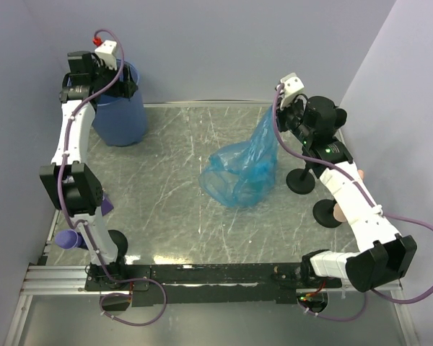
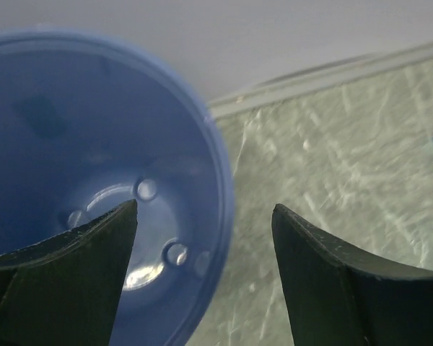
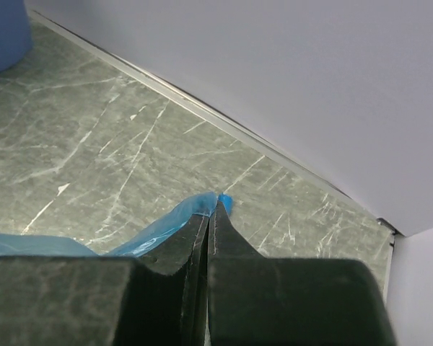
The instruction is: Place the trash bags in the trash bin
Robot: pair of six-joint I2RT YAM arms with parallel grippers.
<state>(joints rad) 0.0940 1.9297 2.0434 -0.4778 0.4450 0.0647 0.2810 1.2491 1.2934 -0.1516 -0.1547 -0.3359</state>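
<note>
Trash bag (image 1: 239,171) in right claw (image 3: 215,204)

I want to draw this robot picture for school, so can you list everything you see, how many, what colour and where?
trash bin: one, dull blue, upright at the far left corner of the table.
trash bag: one, see-through bright blue, right of the middle, its top held up.
table: one, grey-green with white streaks, under everything.
black round stands: two, black, near the table's right edge.
left arm: one, white and black, jaws open above the bin's rim.
right arm: one, white and black, jaws shut on the bag's top.
</note>
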